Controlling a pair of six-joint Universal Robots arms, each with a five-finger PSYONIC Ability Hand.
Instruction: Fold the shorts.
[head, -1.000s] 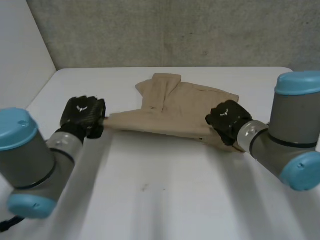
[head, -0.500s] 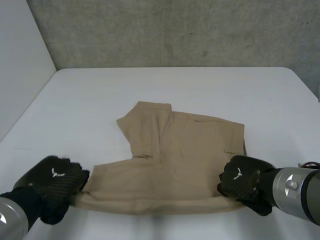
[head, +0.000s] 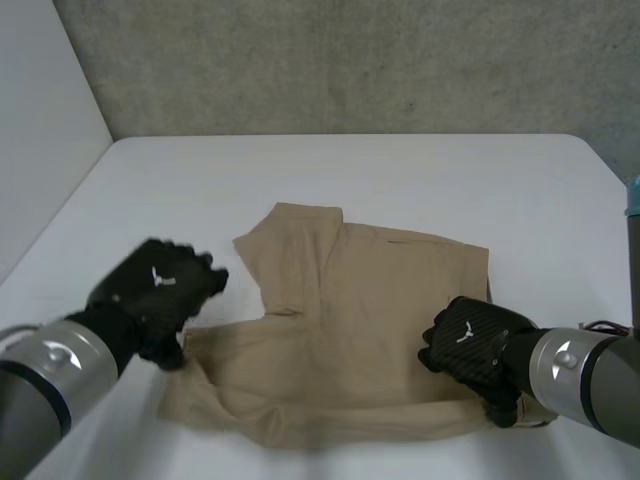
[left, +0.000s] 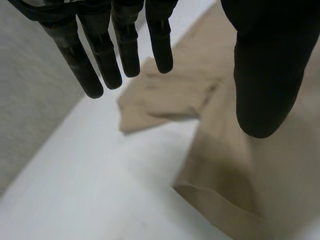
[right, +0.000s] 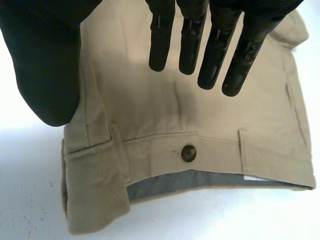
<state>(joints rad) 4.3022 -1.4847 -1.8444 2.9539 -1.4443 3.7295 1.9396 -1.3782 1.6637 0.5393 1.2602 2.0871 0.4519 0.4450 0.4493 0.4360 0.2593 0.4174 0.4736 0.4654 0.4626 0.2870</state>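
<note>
Now both grips are released: half a second ago each hand was clamped on a near corner of the shorts after dragging them toward the robot, and both have since let go. The left hand has lifted away from its corner and hangs above the leg end of the cloth; its own wrist view shows its fingers straight and spread, holding nothing. The right hand is over the waistband end, its fingers also straight and empty, with the button and a strip of grey lining lying below their tips.

The shorts lie flat on the white bench, near its middle and toward the robot, opened out to full width, with one leg sticking out on the far side. I judge the shorts to be only spread out so far, with the folding and some smoothing still to come, since the near corner under the left hand has slumped into a wrinkle.

Several things are hard to make out. The lower layer is covered, so I cannot tell whether the edges line up. Whether the right hand's fingertips rest on the cloth or hover just above it is not clear. Both arms are cut off at the edge of the head view
</note>
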